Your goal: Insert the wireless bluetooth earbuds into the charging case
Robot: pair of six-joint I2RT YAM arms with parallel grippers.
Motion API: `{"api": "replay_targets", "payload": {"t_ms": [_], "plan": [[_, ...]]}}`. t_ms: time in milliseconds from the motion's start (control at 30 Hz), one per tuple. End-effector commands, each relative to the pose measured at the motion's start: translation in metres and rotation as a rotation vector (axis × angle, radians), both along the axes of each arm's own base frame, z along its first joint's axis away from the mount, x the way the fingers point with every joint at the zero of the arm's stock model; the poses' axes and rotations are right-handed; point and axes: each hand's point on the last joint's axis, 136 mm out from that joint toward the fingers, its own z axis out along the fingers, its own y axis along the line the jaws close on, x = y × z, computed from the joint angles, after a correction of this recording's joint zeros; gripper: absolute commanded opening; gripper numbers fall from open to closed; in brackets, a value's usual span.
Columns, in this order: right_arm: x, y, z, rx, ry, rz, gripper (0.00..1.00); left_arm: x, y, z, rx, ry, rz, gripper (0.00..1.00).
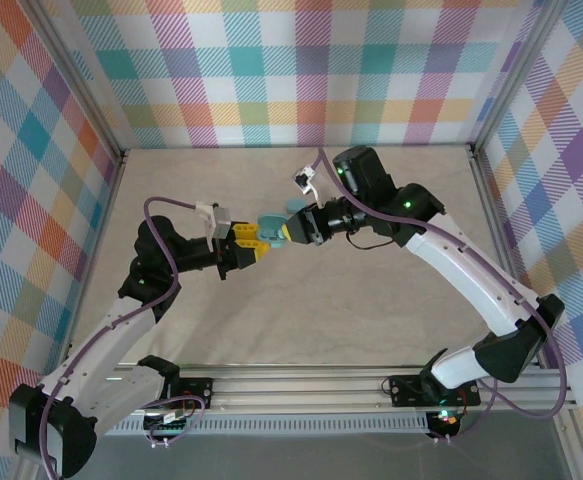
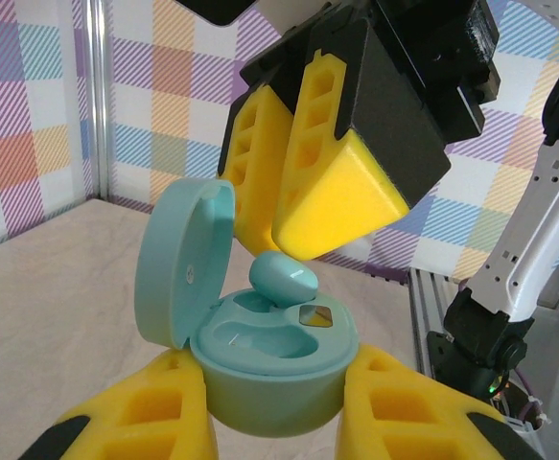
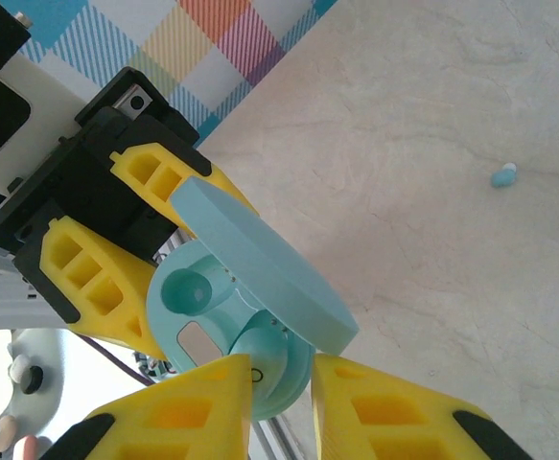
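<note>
Left jaws pinch the open charging case (image 2: 269, 379); right jaws sit over an earbud (image 2: 284, 278) at its socket. Pinching or not, I cannot tell.

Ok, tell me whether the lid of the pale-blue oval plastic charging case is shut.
No: the round lid stands hinged up off the case body, leaving the earbud wells exposed.
</note>
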Motion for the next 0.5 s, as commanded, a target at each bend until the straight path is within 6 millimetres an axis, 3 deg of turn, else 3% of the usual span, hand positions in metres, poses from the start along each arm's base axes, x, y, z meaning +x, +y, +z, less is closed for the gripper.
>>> {"api": "replay_targets", "payload": {"t_ms": [0,467], "plan": [[-0.004,0.006,0.002,0.004,0.021,0.023,0.24,-0.012,-0.002,0.012,-0.018,-0.064,-0.033,0.0],[0.009,0.013,-0.006,-0.055,0.001,0.009,0.22,-0.013,-0.002,0.011,-0.018,-0.065,-0.035,0.0]]}}
